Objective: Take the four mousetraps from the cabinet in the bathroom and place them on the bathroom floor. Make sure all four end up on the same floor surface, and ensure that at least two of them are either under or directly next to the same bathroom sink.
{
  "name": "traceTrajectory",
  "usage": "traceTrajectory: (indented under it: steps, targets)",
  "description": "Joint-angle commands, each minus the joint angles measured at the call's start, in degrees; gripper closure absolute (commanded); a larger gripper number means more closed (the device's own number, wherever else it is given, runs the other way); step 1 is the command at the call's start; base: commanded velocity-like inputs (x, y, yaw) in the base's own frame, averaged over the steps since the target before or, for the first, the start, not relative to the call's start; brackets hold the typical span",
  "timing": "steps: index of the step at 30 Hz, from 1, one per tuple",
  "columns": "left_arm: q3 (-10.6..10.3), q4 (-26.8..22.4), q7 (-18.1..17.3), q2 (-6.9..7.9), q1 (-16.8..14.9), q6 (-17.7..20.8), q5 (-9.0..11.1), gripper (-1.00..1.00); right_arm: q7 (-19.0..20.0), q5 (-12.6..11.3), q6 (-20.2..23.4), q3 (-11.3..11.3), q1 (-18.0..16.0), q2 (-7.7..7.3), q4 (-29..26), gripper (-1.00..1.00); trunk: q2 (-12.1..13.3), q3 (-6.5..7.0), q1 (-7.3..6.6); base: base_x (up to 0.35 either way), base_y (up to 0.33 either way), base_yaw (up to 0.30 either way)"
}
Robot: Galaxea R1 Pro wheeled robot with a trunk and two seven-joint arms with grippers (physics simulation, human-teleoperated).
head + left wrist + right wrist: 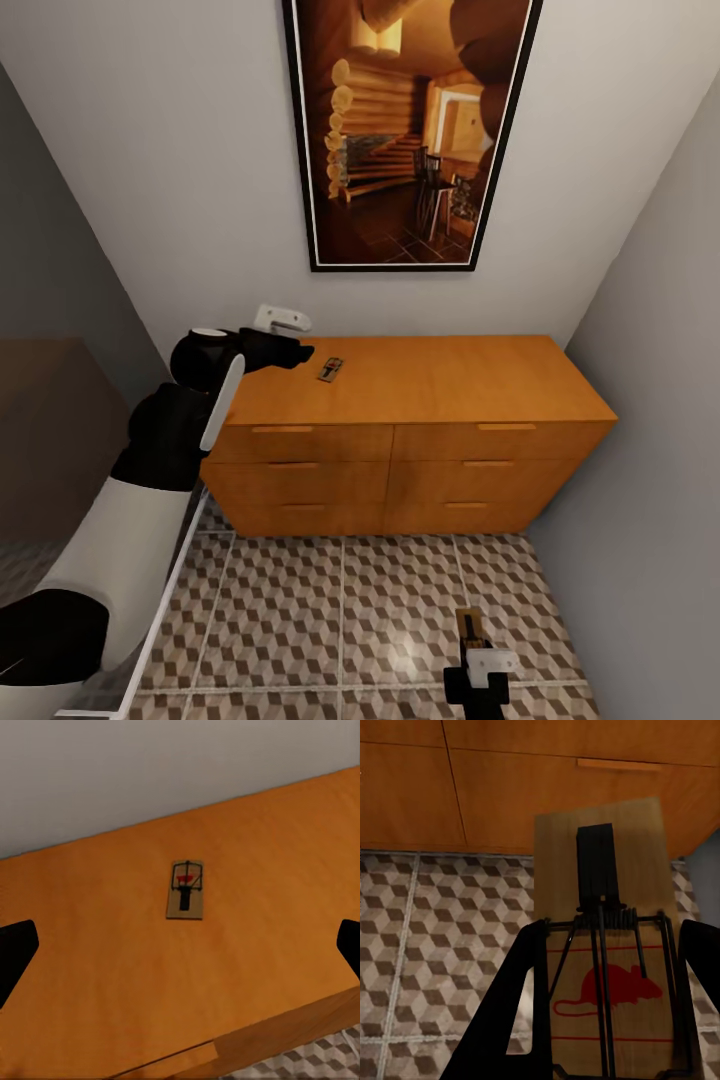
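Gray walls close in on both sides of this small room, and a big framed picture [412,130] of a log house hangs on the back wall. Under it stands the cabinet [420,430], orange-brown, with a flat top and closed drawers with slim bar handles. We cannot see what is inside those drawers. Below lies the bathroom floor [330,610], with its brown and white cube tiles.

One mousetrap [331,369] lies flat on the cabinet top, near the left end. Our left gripper [300,352] hangs just beside it. From the left wrist view the trap [186,890] sits between the two dark fingertips [15,952], which stand far apart and touch nothing. So that claw is wide and holds nothing.

Our right gripper [470,640] is low over the tiles, in front of the cabinet. It is closed around a second mousetrap [611,967], and the black fingers [521,1012] press on its two long edges. We can see the red mouse drawing and the wire spring on it.

We think these traps are very light, stiff and thin. The wood will not bend, but the wire parts look easy to knock or snap. We think the best place to hold the one on the cabinet is by the two long wooden edges, away from the wire. It lies so flat that the fingers may slide over it, so we would come down gently and squeeze softly.
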Motion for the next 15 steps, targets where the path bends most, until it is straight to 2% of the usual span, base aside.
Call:
traceTrajectory:
  steps: [1, 4, 8, 15]
  targets:
    - [0.0, 0.1, -0.1, 0.1, 0.0, 0.3, 0.1, -1.0, -0.2, -0.3, 0.3, 0.5, 0.0, 0.04, 0.1, 1.0, -0.1, -0.1, 0.03, 0.0, 0.0, 0.0]
    - [0.0, 0.3, -0.2, 0.28, 0.5, 0.3, 0.2, -1.0, 0.0, -0.3, 2.9, 0.5, 0.0, 0.07, 0.0, 1.0, -0.1, -0.1, 0.03, 0.0, 0.0, 0.0]
    - [0.0, 0.4, -0.2, 0.34, 1.5, 0.3, 0.2, -1.0, 1.0, -0.3, 4.3, 0.5, 0.0, 0.08, 0.0, 1.0, -0.1, -0.1, 0.03, 0.057, 0.0, 0.0]
    - [0.0, 0.4, -0.3, 0.36, 1.9, 0.3, 0.2, -1.0, 2.6, -0.3, 4.7, 0.5, 0.0, 0.09, 0.0, 1.0, -0.1, -0.1, 0.03, 0.267, 0.0, 0.0]
